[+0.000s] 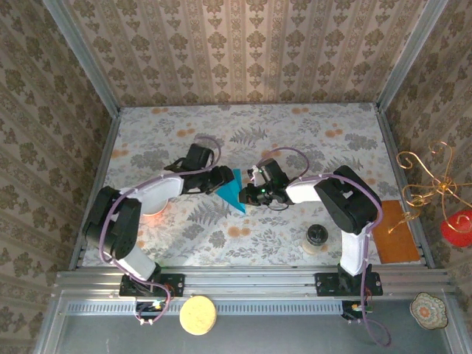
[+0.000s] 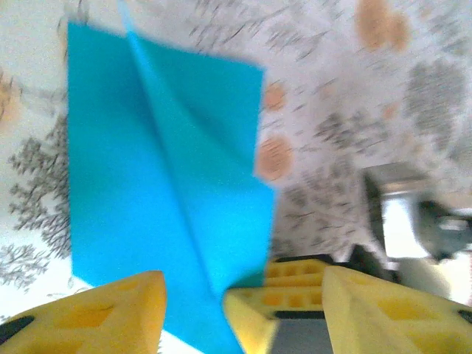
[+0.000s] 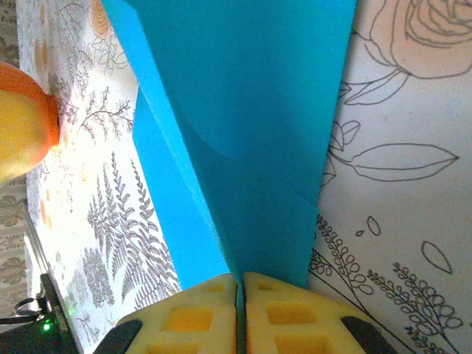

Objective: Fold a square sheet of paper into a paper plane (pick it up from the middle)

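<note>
Top external: paper (image 1: 233, 190) sits mid-table between the two grippers, long axis running far-to-near, broad end far, tapering to a point toward the near edge and slightly right. Table (image 1: 317, 147) carries a pale floral-and-fern print; walls (image 1: 243, 51) on three sides are brown damask wallpaper. Paper is matte teal-blue, folded, with one sharp raised crease along its length and overlapping flaps; right gripper (image 3: 240, 284) has its fingers pressed together on the folded edge, while left gripper (image 2: 195, 317) has its jaws apart and empty, contact with the paper not discernible.
</note>
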`<action>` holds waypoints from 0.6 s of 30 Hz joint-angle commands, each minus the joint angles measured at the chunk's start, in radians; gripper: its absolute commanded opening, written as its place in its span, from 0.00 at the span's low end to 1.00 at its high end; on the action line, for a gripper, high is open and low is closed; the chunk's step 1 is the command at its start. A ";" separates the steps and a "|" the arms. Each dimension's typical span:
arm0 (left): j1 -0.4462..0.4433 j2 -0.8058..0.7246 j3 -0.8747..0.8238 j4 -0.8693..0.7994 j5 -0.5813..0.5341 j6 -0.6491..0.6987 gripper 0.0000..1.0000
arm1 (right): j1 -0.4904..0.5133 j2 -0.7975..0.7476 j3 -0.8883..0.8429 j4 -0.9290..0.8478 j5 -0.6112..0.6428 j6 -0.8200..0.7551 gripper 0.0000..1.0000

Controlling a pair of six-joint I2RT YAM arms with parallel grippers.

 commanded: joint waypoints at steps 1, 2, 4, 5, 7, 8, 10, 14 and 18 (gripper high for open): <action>0.021 -0.005 -0.044 0.119 0.075 -0.007 0.55 | -0.013 0.035 -0.019 -0.038 -0.022 0.028 0.13; 0.025 0.006 -0.050 0.146 0.100 -0.013 0.52 | -0.014 0.037 -0.021 -0.034 -0.026 0.030 0.13; 0.028 0.032 -0.051 0.183 0.143 -0.020 0.45 | -0.017 0.038 -0.027 -0.024 -0.031 0.033 0.12; 0.027 0.047 -0.049 0.192 0.156 -0.023 0.40 | -0.019 0.039 -0.030 -0.020 -0.030 0.034 0.12; 0.029 0.067 -0.049 0.203 0.162 -0.027 0.36 | -0.024 0.037 -0.037 -0.012 -0.034 0.031 0.12; 0.030 0.077 -0.047 0.203 0.165 -0.028 0.35 | -0.026 0.035 -0.043 -0.009 -0.033 0.027 0.12; 0.034 0.094 -0.044 0.199 0.169 -0.030 0.35 | -0.029 0.032 -0.050 -0.001 -0.034 0.017 0.12; 0.031 0.112 -0.015 0.080 0.110 0.018 0.37 | -0.029 0.024 -0.053 -0.007 -0.035 -0.016 0.13; 0.022 0.136 0.023 -0.056 0.048 0.101 0.43 | -0.029 0.005 -0.046 -0.040 -0.041 -0.076 0.14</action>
